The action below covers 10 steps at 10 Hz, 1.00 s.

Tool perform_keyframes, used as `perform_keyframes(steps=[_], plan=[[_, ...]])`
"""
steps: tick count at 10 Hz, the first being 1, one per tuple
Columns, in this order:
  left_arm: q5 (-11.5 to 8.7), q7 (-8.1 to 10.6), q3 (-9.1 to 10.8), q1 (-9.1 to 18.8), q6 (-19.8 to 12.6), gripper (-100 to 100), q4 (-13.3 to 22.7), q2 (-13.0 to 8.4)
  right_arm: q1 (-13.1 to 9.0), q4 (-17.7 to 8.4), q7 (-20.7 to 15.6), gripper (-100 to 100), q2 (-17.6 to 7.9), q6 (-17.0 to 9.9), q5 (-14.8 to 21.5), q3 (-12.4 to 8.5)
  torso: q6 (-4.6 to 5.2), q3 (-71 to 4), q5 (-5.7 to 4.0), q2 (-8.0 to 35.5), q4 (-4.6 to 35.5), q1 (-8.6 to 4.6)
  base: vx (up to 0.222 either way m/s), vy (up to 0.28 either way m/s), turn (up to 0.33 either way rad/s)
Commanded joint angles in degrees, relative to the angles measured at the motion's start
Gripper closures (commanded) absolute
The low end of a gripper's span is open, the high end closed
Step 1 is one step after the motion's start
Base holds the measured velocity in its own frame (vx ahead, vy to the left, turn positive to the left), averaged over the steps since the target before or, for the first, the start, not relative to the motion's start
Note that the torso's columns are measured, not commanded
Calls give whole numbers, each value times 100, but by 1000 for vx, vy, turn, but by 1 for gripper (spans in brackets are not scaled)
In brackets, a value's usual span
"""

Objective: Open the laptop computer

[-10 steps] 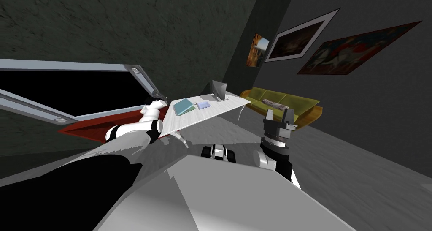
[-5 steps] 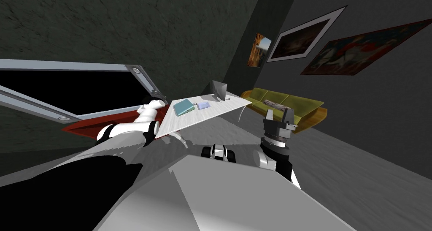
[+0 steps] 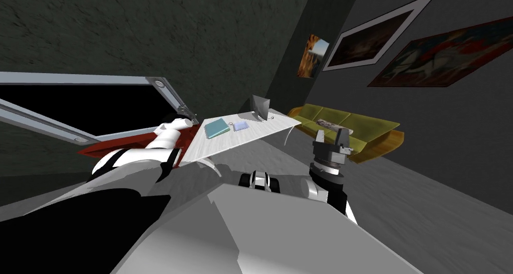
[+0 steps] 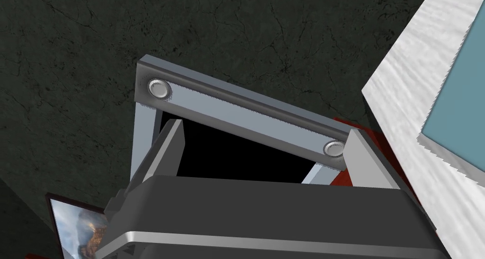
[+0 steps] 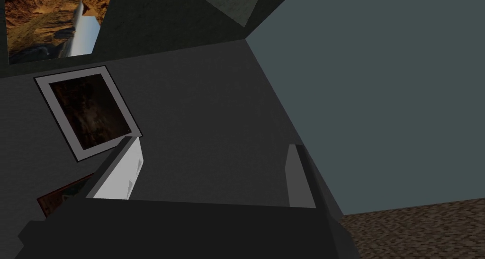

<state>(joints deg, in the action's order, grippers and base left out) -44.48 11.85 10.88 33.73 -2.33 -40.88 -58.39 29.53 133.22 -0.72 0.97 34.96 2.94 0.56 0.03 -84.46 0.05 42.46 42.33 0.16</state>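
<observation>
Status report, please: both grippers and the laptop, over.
Left gripper open, at edge of white table, near laptop. Right gripper open, raised. Laptop teal, flat, shut, untouched.

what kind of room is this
Probably a living room in a house: a long olive sofa stands along the wall, framed pictures hang above it, and a white table stands nearby.
</observation>
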Motion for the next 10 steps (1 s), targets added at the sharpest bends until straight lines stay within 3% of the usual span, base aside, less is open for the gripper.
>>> perform_keyframes(steps=[1,2,3,4,5,6,7,8,9,10], plan=[[-392,281,-452,-288,-75,-100,-303,-267,1,0,0,0,0,0,0,0,-10,-2,-2,-7,0,-9,76,-56,83],[-621,537,-662,-540,-139,-100,-536,-532,1,0,0,0,0,0,0,0,-1,-10,-6,-18,-5,-20,106,-84,118],[-763,552,-855,-540,-139,-100,-556,-532,1,0,0,0,1,0,0,0,-4,-18,-10,-29,-7,-30,95,-78,77],[-763,552,-879,-540,-139,-100,-556,-532,1,0,0,0,0,0,0,0,2,-17,-8,-27,-9,-24,37,-38,-16],[-1032,822,-1132,-792,-202,-100,-809,-797,0,0,0,0,0,0,0,0,1,-6,-3,-9,-3,-7,51,-50,100],[-1133,822,-1294,-792,-202,-100,-809,-797,1,0,0,0,0,0,0,0,-9,-3,-2,-8,0,-9,66,-58,91],[-1133,822,-1204,-792,-202,-100,-809,-797,0,0,0,0,0,0,0,0,-2,-8,-4,-15,-4,-15,36,-34,-5],[-1133,822,-1302,-792,-202,-100,-809,-797,0,0,0,0,0,0,0,0,0,-9,-5,-13,-3,-12,9,-10,-20],[-1070,808,-1181,-807,-244,-100,-839,-762,0,0,0,0,0,0,0,0,-2,-5,-2,-8,-2,-7,0,0,0],[-1075,812,-1195,-806,-236,0,-837,-764,0,0,0,0,0,0,0,0,-4,-5,-2,-9,-2,-8,0,0,0]])
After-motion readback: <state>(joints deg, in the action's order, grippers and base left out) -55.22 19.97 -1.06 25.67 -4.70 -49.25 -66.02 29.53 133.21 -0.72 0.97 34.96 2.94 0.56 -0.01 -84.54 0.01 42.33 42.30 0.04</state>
